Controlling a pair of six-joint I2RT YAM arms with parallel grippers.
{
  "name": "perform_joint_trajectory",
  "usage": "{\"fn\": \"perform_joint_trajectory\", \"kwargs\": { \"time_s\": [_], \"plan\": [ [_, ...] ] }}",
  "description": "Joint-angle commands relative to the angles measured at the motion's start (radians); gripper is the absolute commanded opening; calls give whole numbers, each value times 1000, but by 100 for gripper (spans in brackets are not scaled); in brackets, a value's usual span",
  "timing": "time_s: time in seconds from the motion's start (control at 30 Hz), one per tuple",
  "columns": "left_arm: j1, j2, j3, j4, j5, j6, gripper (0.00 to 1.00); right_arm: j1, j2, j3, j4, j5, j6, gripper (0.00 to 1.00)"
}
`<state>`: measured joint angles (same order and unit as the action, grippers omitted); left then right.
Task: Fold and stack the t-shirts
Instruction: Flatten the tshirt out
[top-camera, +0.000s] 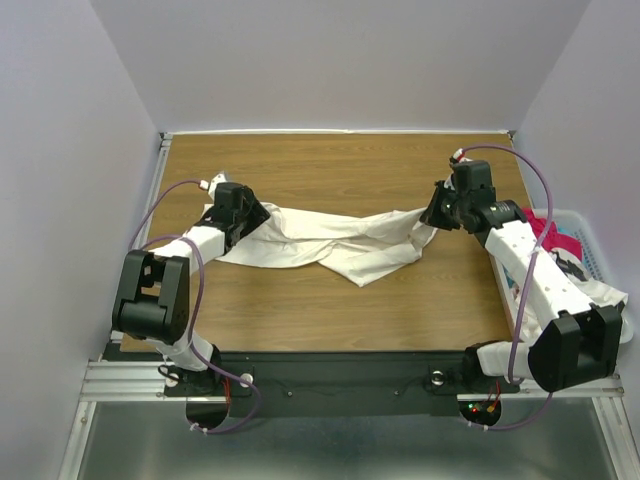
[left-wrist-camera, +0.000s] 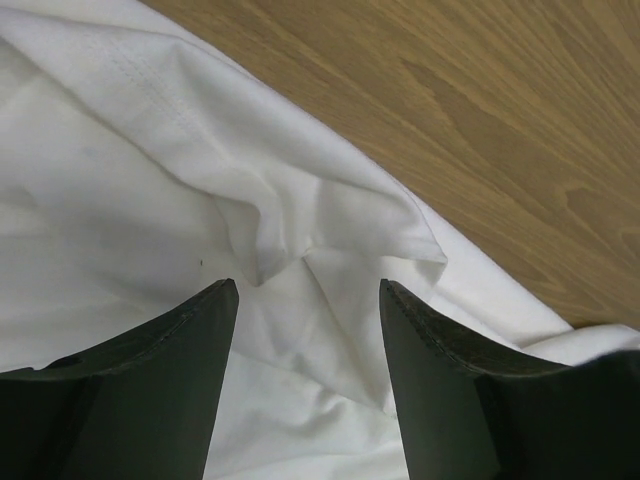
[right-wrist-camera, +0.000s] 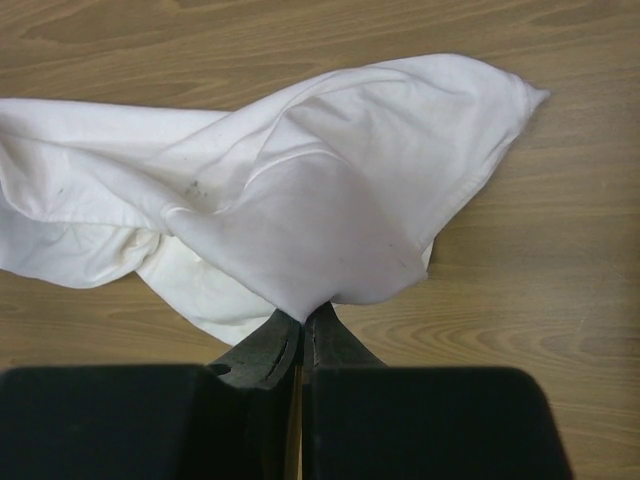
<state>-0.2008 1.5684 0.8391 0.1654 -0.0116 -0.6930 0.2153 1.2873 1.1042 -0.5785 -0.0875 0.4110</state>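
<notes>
Off-white t-shirt (top-camera: 330, 245) lying twisted across the middle of the wooden table (top-camera: 350, 165), long axis running left to right, from one arm to the other. Magenta-red t-shirt (top-camera: 545, 232) waiting in the basket (top-camera: 575, 215) at far right. Right claw (right-wrist-camera: 305, 322) clamped tight on the off-white shirt's right end. Left claw (left-wrist-camera: 308, 290) spread wide directly over the left end, cloth bunched below the gap, nothing gripped yet. Left side nearer for the missing grip, by the look of it.

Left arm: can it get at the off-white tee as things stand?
Probably yes. The left end effector is open just over the off-white t-shirt, with only cloth showing in its gap and nothing in the way. The right end effector pinches the shirt's other end.
</notes>
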Motion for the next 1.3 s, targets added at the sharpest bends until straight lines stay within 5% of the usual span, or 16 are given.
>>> {"fn": "perform_joint_trajectory", "kwargs": {
  "time_s": [0.0,0.33,0.63,0.93,1.07,1.17,1.27],
  "plan": [
    [4,1,-40,98,-57,-94,70,-5,-43,-9,16,-3,-5,1],
    [3,56,-89,224,-45,-155,65,-5,-48,-9,16,0,-6,1],
    [3,65,-86,247,-74,-160,50,-5,-43,-7,16,0,-8,1],
    [4,93,-89,252,-94,-158,49,-5,-29,0,16,-1,-8,1],
    [4,90,-90,253,-106,-151,35,-5,-22,2,16,-1,-8,1],
    [9,82,-89,252,-103,-138,5,-5,-19,2,16,5,-6,1],
    [23,46,-86,232,-102,-120,0,-5,-19,8,16,12,-5,1]
  ]
}}
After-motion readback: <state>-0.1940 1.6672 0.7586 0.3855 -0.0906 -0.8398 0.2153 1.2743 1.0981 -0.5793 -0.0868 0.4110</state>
